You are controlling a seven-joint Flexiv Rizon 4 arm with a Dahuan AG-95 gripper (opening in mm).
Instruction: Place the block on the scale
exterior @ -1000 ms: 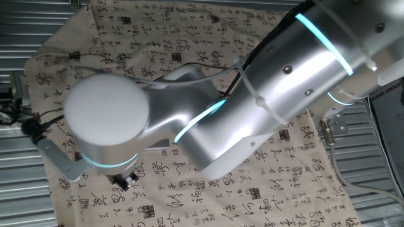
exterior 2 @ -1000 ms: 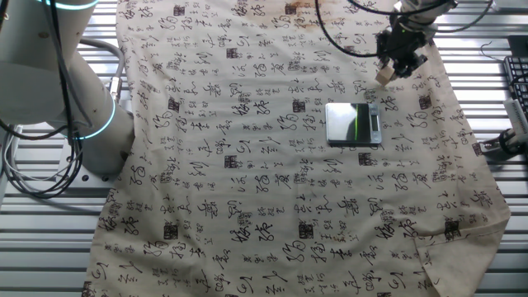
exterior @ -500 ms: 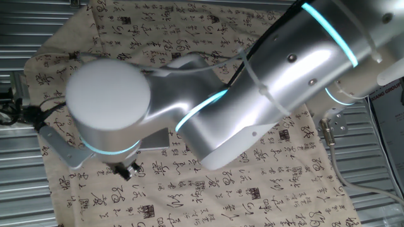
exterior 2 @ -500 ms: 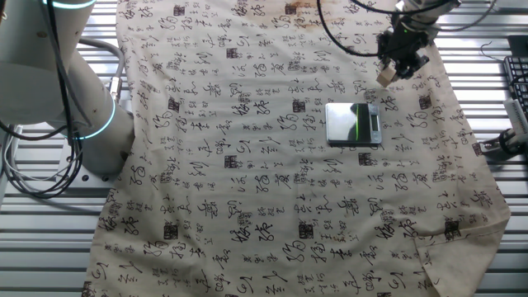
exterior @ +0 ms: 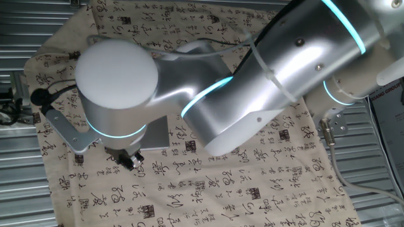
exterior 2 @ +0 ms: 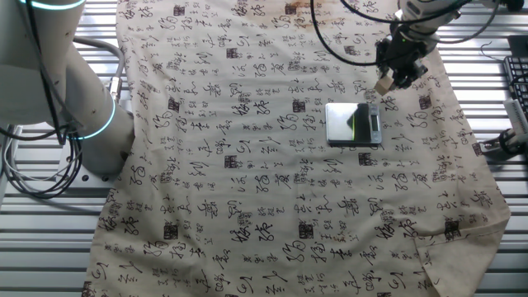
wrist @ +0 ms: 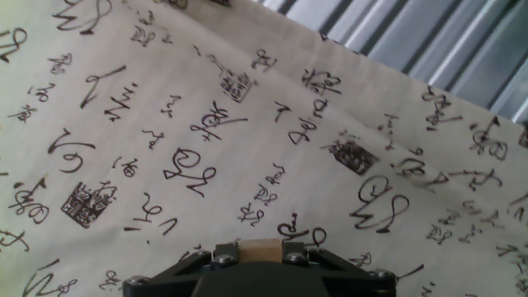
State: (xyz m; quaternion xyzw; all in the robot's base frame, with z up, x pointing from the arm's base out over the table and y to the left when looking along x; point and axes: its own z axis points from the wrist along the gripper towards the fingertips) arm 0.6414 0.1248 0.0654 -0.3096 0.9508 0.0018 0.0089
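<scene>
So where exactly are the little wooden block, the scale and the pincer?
block (wrist: 259,250), hand view, its tan face between the fingers.
scale (exterior 2: 342,123), the other fixed view, its grey plate.
pincer (exterior 2: 388,80), the other fixed view, midway between the fingertips holding the block.

The block (exterior 2: 384,83), a small tan wooden cube, hangs pinched above the cloth, just beyond the scale's (exterior 2: 353,124) far corner. The scale, a dark grey square plate, lies flat; its display strip looks blank, perhaps.
</scene>
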